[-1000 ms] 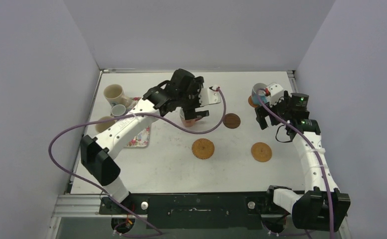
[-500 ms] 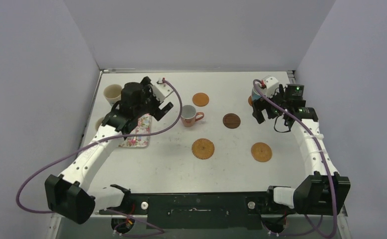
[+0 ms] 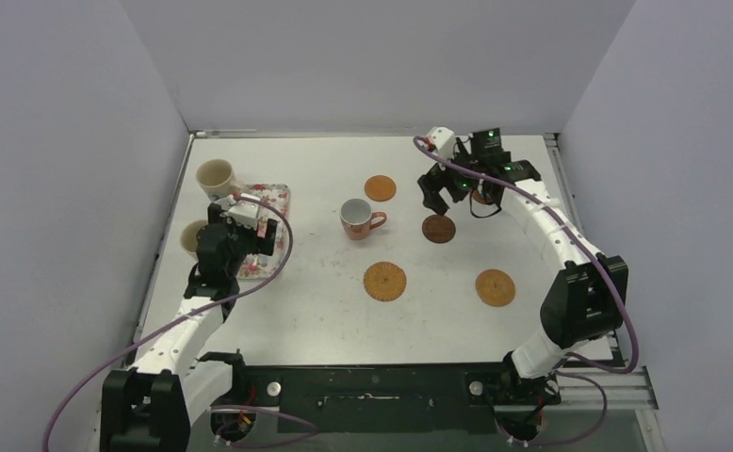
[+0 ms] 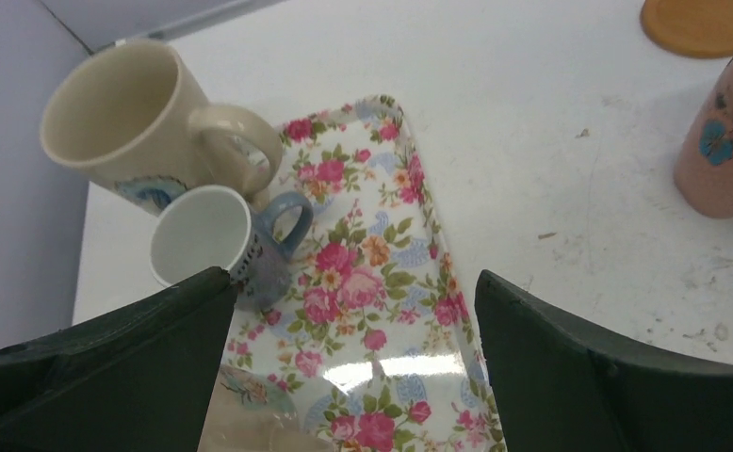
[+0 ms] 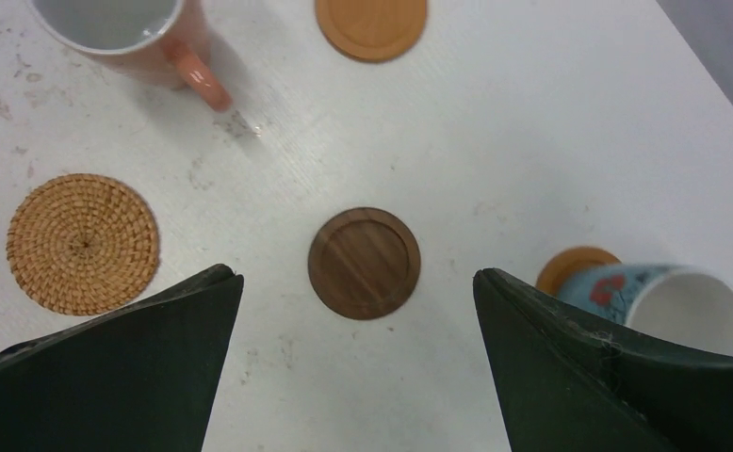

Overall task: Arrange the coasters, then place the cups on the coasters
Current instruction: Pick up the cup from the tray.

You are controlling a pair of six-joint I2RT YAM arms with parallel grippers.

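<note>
Right gripper point(image 5: 351, 275) spread wide and empty, poised above the dark brown coaster point(image 5: 364, 263), just right of the surface's middle. Left gripper point(image 4: 349, 276) likewise wide open, holding nothing, hanging over the floral tray point(image 4: 410, 160) by the left edge. Coasters thin, light and stiff, lying flat, so likely awkward to pinch; probably best caught at the rim or slid along the surface. Dark brown coaster small, smooth, wood-grained, with a shallow raised lip. Plain orange coaster point(image 3: 379, 187) toward the far edge. First woven coaster point(image 3: 384, 281) nearer the near edge, with the second woven coaster point(image 3: 495, 287) well apart to its right, both tan and spiral-woven. Small orange coaster point(image 5: 570, 264) toward the far right corner, already bearing the light blue cup point(image 5: 669, 306). Cups rigid glazed ceramic, judged fairly heavy, slick and breakable; best gripped across the wall at the rim, one finger inside, handle kept clear. Salmon-pink cup point(image 3: 357, 217) on bare surface at the middle, blue flower on its side. Large cream cup point(image 4: 127, 122) near the far left corner. Small grey cup point(image 4: 217, 245) at the tray's left rim, seemingly touching the cream cup's handle, though hard to tell. Second cream cup point(image 3: 193, 235) at the left edge, mostly hidden by the left arm.
</note>
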